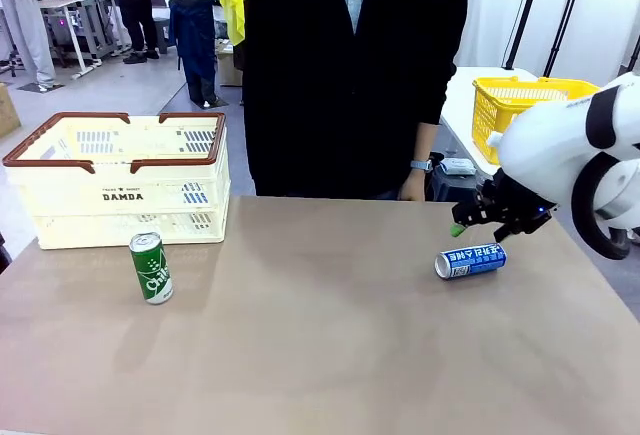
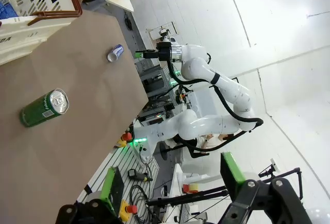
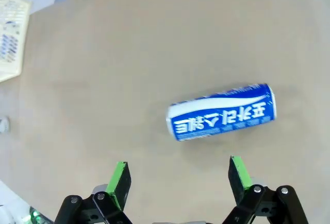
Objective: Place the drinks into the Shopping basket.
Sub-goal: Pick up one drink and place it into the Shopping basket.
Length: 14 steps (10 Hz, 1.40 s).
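Right wrist view: right gripper [image 3: 179, 171], jaws wide, above sideways blue can [image 3: 221, 112].

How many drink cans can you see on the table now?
2. The green can stands upright in front of the Shopping basket; the blue can lies on its side on the robot's right. Others may be hidden inside the basket.

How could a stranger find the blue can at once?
Go to the right side of the table, near the right hand. The blue can lies there on its side; the green can stands upright by the cream basket.
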### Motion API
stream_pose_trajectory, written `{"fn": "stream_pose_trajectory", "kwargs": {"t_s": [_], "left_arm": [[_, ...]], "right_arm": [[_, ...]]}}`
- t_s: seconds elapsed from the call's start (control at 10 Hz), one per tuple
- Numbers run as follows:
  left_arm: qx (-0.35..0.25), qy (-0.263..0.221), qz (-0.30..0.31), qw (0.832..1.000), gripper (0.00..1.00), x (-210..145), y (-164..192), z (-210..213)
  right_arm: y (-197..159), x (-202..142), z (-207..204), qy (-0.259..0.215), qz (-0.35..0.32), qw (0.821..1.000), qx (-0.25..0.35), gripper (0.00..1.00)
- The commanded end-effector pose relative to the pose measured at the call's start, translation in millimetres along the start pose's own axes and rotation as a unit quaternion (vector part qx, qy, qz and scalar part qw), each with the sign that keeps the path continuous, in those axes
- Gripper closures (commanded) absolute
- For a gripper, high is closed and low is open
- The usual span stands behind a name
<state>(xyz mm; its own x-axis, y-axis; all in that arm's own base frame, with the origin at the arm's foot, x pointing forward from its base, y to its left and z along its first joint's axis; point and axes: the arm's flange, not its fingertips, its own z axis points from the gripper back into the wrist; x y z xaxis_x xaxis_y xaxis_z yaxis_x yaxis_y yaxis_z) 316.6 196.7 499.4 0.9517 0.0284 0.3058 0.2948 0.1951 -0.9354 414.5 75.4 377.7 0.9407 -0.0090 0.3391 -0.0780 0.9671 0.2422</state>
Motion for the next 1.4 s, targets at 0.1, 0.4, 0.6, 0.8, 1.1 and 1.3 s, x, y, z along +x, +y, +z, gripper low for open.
{"fn": "stream_pose_trajectory", "kwargs": {"t_s": [0.1,0.4,0.6,0.8,1.1,1.3], "left_arm": [[-0.005,0.000,-0.002,1.000,0.00,-1,-3,1],[-0.005,0.000,-0.002,1.000,0.00,-1,-3,1],[-0.005,0.000,-0.002,1.000,0.00,-1,-3,1],[-0.005,0.000,-0.002,1.000,0.00,-1,-3,1],[-0.005,0.000,-0.002,1.000,0.00,-1,-3,1],[-0.005,0.000,-0.002,1.000,0.00,-1,-3,1]], "right_arm": [[-7,43,-12,0.075,0.093,0.990,-0.073,0.00],[4,50,-16,0.082,0.480,0.868,0.096,0.00],[3,50,-20,0.127,0.559,0.781,0.248,0.00],[-10,46,-21,0.189,0.599,0.710,0.316,0.00],[-25,29,-17,0.170,0.714,0.615,0.288,0.00],[-24,23,-21,0.120,0.693,0.667,0.245,0.00]]}}
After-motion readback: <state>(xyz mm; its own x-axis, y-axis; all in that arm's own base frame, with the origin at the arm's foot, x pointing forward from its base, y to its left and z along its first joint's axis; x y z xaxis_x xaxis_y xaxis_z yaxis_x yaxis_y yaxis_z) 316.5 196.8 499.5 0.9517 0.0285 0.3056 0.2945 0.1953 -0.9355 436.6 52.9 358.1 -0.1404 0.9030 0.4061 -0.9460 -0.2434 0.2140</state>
